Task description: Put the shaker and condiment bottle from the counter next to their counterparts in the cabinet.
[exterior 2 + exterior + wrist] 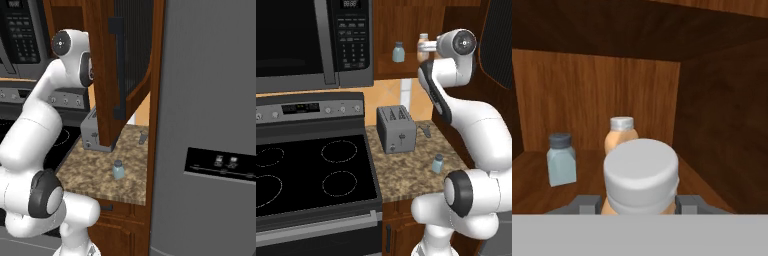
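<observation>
In the hand view my gripper (pixel 639 205) is shut on the condiment bottle (pixel 641 175), whose white cap looms close between the fingertips (pixel 587 204). It is inside the cabinet (pixel 597 95), over the shelf. Behind it stand the counterparts: a peach-orange bottle (pixel 621 134) and, to its left, a blue-grey jar (pixel 561 160). From the left base view the hand (pixel 426 46) reaches into the cabinet beside the shelf jar (pixel 399 52). The shaker (pixel 438 163) (pixel 118 170) stands upright on the counter (pixel 406 175), near its front right.
A steel toaster (pixel 396 129) sits at the back of the counter, left of the shaker. The black stovetop (pixel 306 175) and microwave (pixel 311 40) lie to the left. The open cabinet door (pixel 125 65) hangs beside the arm; a grey fridge (pixel 210 125) bounds the right.
</observation>
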